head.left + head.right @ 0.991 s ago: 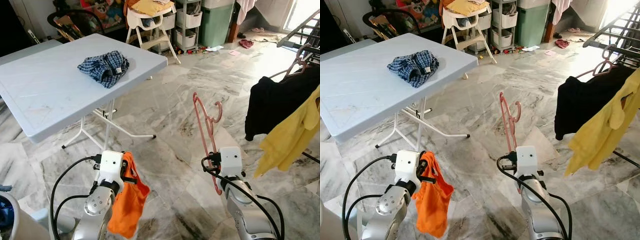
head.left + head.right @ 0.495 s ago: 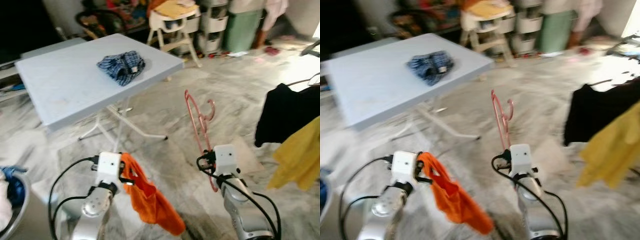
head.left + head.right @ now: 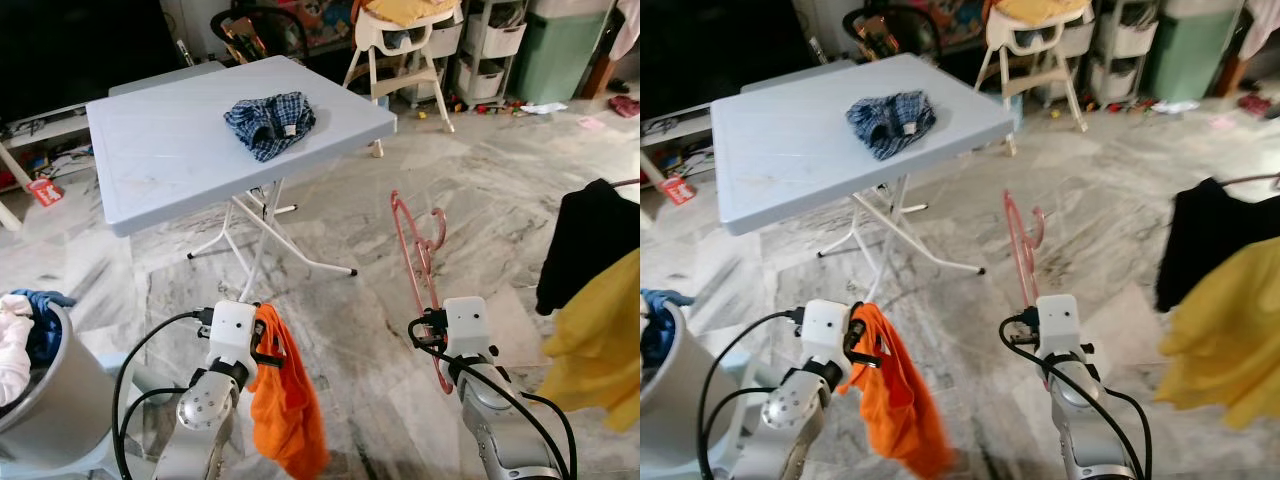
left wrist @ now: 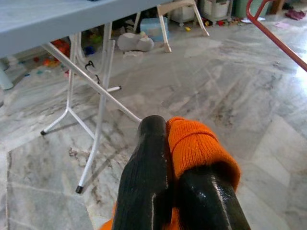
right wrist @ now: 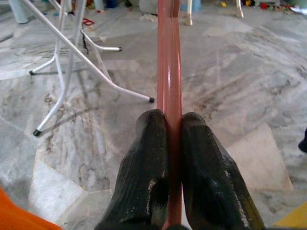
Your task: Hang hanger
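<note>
A pink hanger [image 3: 415,240] stands upright in front of me, hook at the top, over the marble floor. My right gripper [image 5: 169,132] is shut on its lower bar [image 5: 169,72], low at the right in the eye views. My left gripper [image 4: 165,129], low at the left, is shut on an orange garment [image 3: 285,400], which hangs down limp from the fingers. In the left wrist view the orange cloth [image 4: 199,146] bulges between the black fingers.
A light blue folding table [image 3: 160,150] with a plaid garment [image 3: 268,122] on it stands ahead to the left. A black garment [image 3: 590,240] and a yellow one [image 3: 600,350] hang at the right edge. A grey basin [image 3: 40,370] of laundry sits at my left. Shelves and a high chair [image 3: 400,40] stand at the back.
The whole picture has shifted, so the camera has moved; more of the basin has come into sight at the left. The orange garment swung out and still hangs aslant. Both grips are unchanged.
</note>
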### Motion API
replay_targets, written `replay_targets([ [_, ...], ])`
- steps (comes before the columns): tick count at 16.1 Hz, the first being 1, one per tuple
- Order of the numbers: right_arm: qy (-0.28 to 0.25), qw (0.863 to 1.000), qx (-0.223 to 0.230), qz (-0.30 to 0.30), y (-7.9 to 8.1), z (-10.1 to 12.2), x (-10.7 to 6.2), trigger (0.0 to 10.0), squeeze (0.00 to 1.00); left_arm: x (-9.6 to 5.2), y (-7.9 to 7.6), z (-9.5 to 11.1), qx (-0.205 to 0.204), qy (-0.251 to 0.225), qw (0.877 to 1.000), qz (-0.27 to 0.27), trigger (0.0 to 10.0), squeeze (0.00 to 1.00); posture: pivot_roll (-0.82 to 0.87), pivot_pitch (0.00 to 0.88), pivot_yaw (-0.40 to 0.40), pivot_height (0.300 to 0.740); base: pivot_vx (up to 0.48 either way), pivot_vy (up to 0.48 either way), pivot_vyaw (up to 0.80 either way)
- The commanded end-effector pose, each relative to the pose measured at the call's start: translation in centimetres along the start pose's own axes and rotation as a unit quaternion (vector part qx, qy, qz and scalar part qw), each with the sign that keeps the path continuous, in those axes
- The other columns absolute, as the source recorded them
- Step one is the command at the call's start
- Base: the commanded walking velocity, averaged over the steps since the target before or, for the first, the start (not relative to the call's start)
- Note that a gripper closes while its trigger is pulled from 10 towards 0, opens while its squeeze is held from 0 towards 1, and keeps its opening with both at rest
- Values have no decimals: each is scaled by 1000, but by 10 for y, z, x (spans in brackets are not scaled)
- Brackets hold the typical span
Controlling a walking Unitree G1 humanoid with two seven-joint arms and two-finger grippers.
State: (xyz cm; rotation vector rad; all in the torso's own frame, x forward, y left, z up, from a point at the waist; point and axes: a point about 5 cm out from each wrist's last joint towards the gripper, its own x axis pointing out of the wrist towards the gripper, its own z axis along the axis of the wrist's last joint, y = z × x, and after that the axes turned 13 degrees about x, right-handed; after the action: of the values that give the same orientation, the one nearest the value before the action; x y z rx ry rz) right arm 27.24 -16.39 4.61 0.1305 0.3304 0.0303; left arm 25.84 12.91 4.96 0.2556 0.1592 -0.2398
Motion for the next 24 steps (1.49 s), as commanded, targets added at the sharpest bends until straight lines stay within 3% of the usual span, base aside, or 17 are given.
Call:
replay_targets([
  [1,-13,1000,7,27,16,7,3,10000,0,-1,13,1,8,-6,1000,18,10000,0,-105,0,51,740,0,0,0],
  [7,-5,999,14,29,16,4,4,10000,0,0,15,-2,-13,9,999,32,10000,0,-104,0,50,740,0,0,0],
  [11,-3,999,17,45,19,4,4,10000,0,3,15,1,-3,2,1000,25,10000,0,-103,0,50,740,0,0,0],
  [13,-8,996,-26,87,14,9,3,10000,0,3,27,4,55,-17,998,30,10000,0,-101,0,54,740,0,0,0],
  [16,0,990,-90,106,-16,24,5,10000,0,12,66,10,127,-13,989,71,10000,0,-104,0,59,740,0,0,0],
  [18,-1,985,-125,121,-37,43,7,10000,0,18,81,21,185,-32,982,31,10000,0,-109,0,64,740,0,0,0],
  [19,-1,982,-133,131,-41,49,6,10000,0,19,83,23,207,-37,978,6,10000,0,-109,0,66,740,0,0,0],
  [20,7,977,-140,160,-46,57,4,10000,0,19,84,26,267,-41,962,-37,10000,0,-111,0,66,740,0,0,0],
  [22,34,962,-163,216,-48,61,-3,10000,0,17,81,28,321,-59,941,-91,10000,0,-113,0,68,740,0,0,0],
  [24,70,940,-171,287,-45,59,-15,10000,0,19,89,27,328,-57,940,-77,10000,0,-110,0,71,740,0,0,0],
])
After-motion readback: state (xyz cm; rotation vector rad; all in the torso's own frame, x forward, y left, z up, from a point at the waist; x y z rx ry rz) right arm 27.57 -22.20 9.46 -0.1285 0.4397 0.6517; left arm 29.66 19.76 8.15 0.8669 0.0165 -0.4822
